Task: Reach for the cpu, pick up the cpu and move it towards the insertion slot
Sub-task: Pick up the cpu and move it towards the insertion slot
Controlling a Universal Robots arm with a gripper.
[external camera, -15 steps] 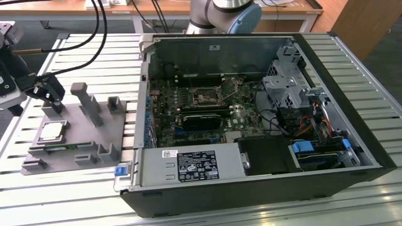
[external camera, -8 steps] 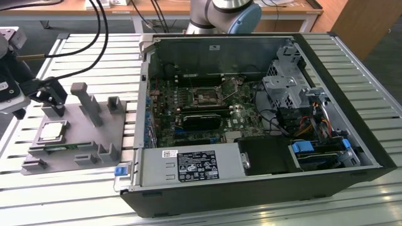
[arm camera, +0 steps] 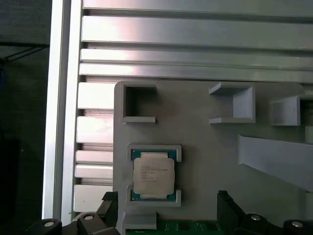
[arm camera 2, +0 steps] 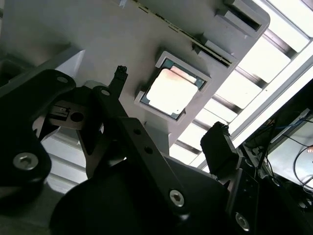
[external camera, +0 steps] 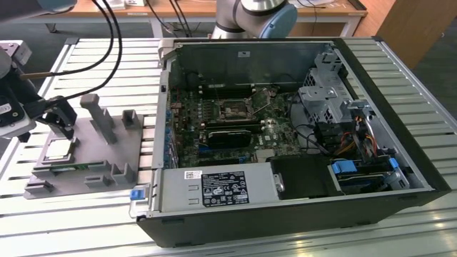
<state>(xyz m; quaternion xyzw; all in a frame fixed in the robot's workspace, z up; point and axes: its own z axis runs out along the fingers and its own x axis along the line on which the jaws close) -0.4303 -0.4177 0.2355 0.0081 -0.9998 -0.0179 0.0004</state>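
Observation:
The cpu (external camera: 59,150) lies flat in a square recess of the grey holder plate (external camera: 107,155), at the exterior view's left, silver top up. My gripper (external camera: 63,127) hangs just above it, open and holding nothing. In both wrist views the cpu (arm camera: 153,175) (arm camera 2: 171,90) sits between the two dark fingers (arm camera: 109,199) (arm camera 2: 220,142), which stand apart from it on either side. The insertion slot (external camera: 234,110), a silvery frame with a dark centre, is on the green board inside the open computer case (external camera: 400,134).
The holder plate carries upright grey blocks (external camera: 98,115) and a narrow green circuit strip (external camera: 71,167) beside the cpu. A black card (external camera: 228,138) lies below the slot. Cables (external camera: 107,48) hang over the slatted metal table (external camera: 85,214). The case wall (external camera: 166,107) rises between plate and board.

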